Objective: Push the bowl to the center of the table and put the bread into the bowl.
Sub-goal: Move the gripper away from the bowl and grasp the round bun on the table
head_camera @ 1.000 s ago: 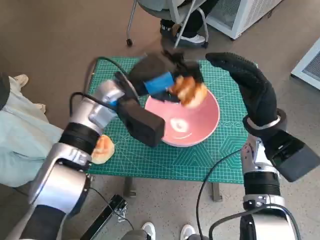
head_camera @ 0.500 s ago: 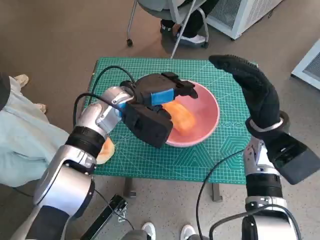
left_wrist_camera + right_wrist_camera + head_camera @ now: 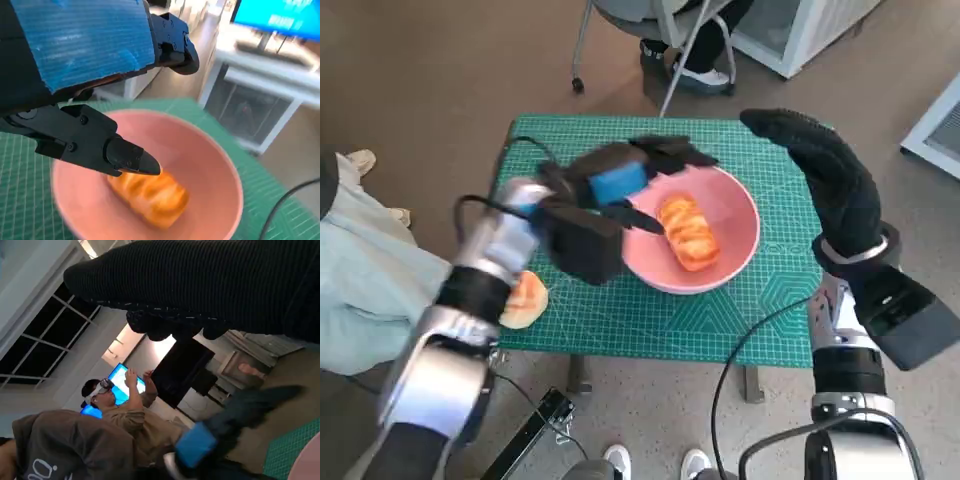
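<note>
Green mat (image 3: 760, 300) carries pink bowl (image 3: 740, 215) near its centre, bread (image 3: 688, 232) lying inside; left hand (image 3: 630, 175) over bowl's rim, fingers apart, empty; right hand (image 3: 825, 175) raised beside bowl, fingers spread.

brown floor (image 3: 440, 70) all round a small table under a green grid mat (image 3: 720, 310). chair legs on castors (image 3: 582, 45) beyond the far edge. white vented cabinet (image 3: 800, 30) at the far right. right wrist view: dark windows (image 3: 45, 335), lit blue screen (image 3: 117, 377), seated person (image 3: 120, 415).
</note>
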Controlling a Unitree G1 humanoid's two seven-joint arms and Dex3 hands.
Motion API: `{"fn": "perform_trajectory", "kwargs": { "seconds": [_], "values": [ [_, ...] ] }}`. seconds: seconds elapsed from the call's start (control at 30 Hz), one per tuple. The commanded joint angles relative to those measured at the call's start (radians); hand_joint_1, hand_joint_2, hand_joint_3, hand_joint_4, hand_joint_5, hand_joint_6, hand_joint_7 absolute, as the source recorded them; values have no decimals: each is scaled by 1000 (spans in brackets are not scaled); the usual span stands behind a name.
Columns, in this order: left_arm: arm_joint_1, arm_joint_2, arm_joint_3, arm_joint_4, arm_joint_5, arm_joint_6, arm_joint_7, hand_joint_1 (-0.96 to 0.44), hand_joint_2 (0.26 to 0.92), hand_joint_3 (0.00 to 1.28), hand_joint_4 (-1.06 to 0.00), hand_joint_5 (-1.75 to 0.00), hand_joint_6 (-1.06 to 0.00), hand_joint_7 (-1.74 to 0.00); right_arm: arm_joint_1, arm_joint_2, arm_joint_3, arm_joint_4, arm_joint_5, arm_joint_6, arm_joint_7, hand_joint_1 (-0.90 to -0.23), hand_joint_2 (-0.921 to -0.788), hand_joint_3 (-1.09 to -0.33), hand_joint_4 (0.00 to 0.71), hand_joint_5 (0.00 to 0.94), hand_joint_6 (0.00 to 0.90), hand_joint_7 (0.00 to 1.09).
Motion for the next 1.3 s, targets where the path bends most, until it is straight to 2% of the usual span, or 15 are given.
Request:
{"fn": "perform_trajectory", "kwargs": {
  "seconds": [0.03,0.3,0.37,0.6,0.93,1.3],
  "values": [
    [116,114,77,-239,-98,78,-92,-190,864,0,-377,-17,-410,-240,24,1,4,-6,-4,0,-6,-690,-921,-743,293,2,-1,793],
    [320,303,190,-548,-157,216,-188,-136,850,0,-422,-16,-465,-210,23,3,5,-4,6,6,0,-692,-921,-741,293,2,-1,786],
    [382,360,223,-591,-147,234,-201,-139,844,0,-410,-9,-462,-201,21,5,5,0,8,7,2,-692,-921,-741,293,2,-1,785],
    [535,465,288,-666,-120,274,-210,-144,823,0,-379,0,-464,-129,11,11,7,15,14,9,7,-694,-921,-742,293,1,-1,784],
    [632,508,279,-700,-98,365,-222,-109,812,0,-350,0,-470,-54,4,23,12,13,19,18,11,-695,-921,-748,291,0,-1,785],
    [653,485,221,-656,-31,391,-201,-98,810,0,-328,0,-456,-22,-3,23,8,19,43,33,41,-680,-921,-749,290,0,-1,783]
  ]
}}
